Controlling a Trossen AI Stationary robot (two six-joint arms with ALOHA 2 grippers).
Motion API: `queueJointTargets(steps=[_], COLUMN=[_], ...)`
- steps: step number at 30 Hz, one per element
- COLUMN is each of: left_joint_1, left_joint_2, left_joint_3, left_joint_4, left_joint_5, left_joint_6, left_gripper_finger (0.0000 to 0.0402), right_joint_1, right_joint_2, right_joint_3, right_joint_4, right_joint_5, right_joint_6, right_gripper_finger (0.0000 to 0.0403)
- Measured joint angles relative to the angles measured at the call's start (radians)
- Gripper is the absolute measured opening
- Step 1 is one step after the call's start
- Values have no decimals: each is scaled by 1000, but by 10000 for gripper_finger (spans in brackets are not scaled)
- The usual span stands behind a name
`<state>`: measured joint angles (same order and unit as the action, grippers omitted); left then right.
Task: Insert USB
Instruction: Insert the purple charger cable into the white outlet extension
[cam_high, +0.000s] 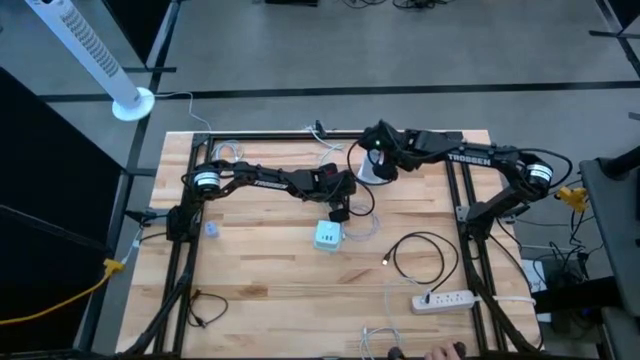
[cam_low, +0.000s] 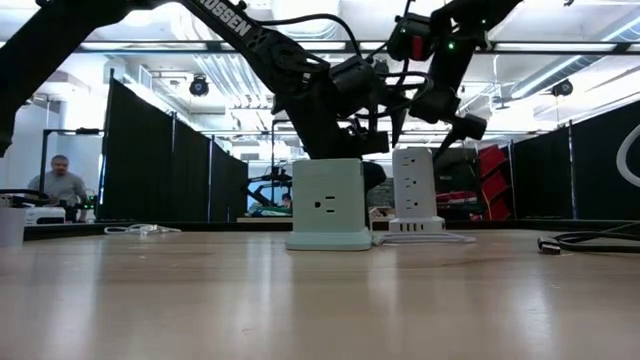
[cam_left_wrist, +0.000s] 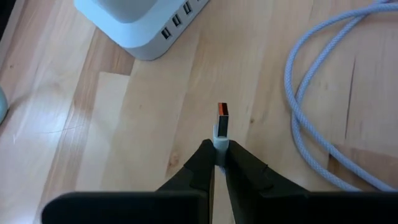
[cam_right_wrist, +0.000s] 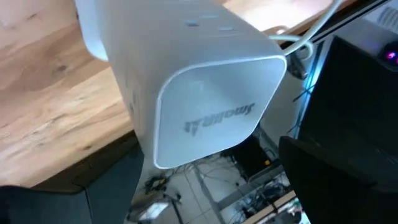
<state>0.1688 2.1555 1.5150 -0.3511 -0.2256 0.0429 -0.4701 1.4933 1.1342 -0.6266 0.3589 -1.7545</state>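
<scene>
**Op 1:** Left gripper (cam_left_wrist: 215, 163) is pinched shut on the USB plug (cam_left_wrist: 221, 122), holding it by the pale collar with the metal tip free and pointing toward the white charging tower (cam_left_wrist: 144, 23). I have it hanging just above the wood, near the tower's row of USB ports (cam_left_wrist: 176, 22), not yet touching.

**Op 2:** How will it handle?

**Op 1:** Light and rigid at the plug, I'd say, but the cable (cam_left_wrist: 311, 99) looped beside the tower is limp and may tug sideways. The collar is the right hold; a grip any nearer the tip would block the port.

**Op 2:** And the tower?

**Op 1:** Smooth plastic, light, so I expect it to slide when pushed. My right gripper (cam_high: 378, 160) is spread wide around the tower's top, fingers (cam_right_wrist: 348, 174) on either side, ready to brace it.
</scene>
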Motion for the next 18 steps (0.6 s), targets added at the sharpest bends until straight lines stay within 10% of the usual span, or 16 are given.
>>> queueJointTargets(steps=[18], left_joint_1=[-28], left_joint_2=[-4], left_joint_3=[0], left_joint_4=[51], left_joint_5=[0], left_joint_6=[-31], left_gripper_finger=[16], right_joint_1=[-33], right_joint_2=[56], right_joint_3=[-1], right_joint_4=[-44], right_joint_5=[-116], right_joint_6=[152], right_gripper_finger=[353])
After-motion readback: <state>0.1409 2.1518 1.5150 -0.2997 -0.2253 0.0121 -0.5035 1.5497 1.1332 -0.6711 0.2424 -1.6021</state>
